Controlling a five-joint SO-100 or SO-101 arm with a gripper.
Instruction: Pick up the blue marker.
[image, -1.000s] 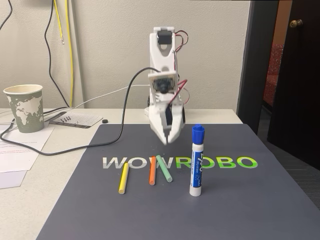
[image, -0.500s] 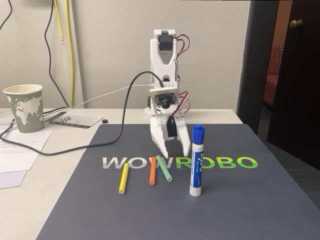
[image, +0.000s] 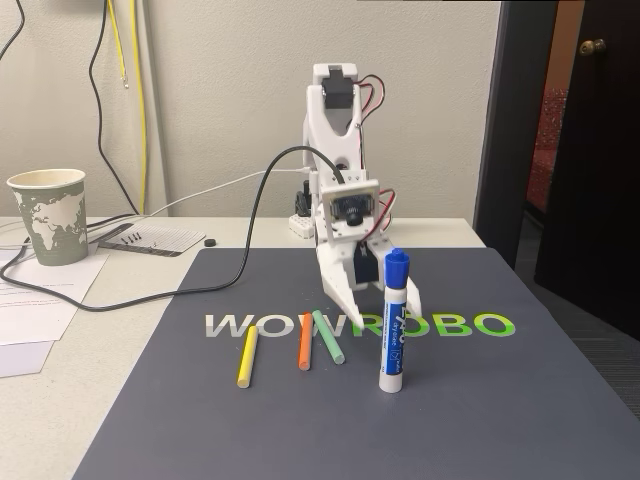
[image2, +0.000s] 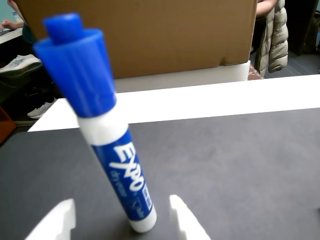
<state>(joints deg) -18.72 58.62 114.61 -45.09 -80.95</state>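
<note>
Wrist view puts the blue marker (image2: 106, 145) standing upright on its flat end on the dark mat (image2: 240, 165), leaning across the picture only because the camera is tilted. My gripper (image2: 122, 220) is spread, with 1 white fingertip on each side of the marker's base and a gap on both sides, so nothing is pinched yet. The marker sits nearer the right-hand fingertip (image2: 182, 217) than the left-hand one in this view.

From the fixed view I take the marker (image: 394, 325) as my landmark. The gripper (image: 385, 308) is low over the mat (image: 520, 400), just behind the marker and close to its lower barrel. 3 thin sticks lie flat to the marker's left: green (image: 328, 337) nearest, then orange (image: 305, 341), then yellow (image: 246, 356). A paper cup (image: 49, 216) stands well off to the marker's left, beyond the mat.

I judge the step in hand to be the final approach before closing. To do it well, I would ease forward until the barrel sits deep between the fingers, centre it so both pads meet it together, then close slowly. A standing marker tips easily, so 1 finger arriving first could knock it over. I would grip the white barrel low, then lift straight up.
</note>
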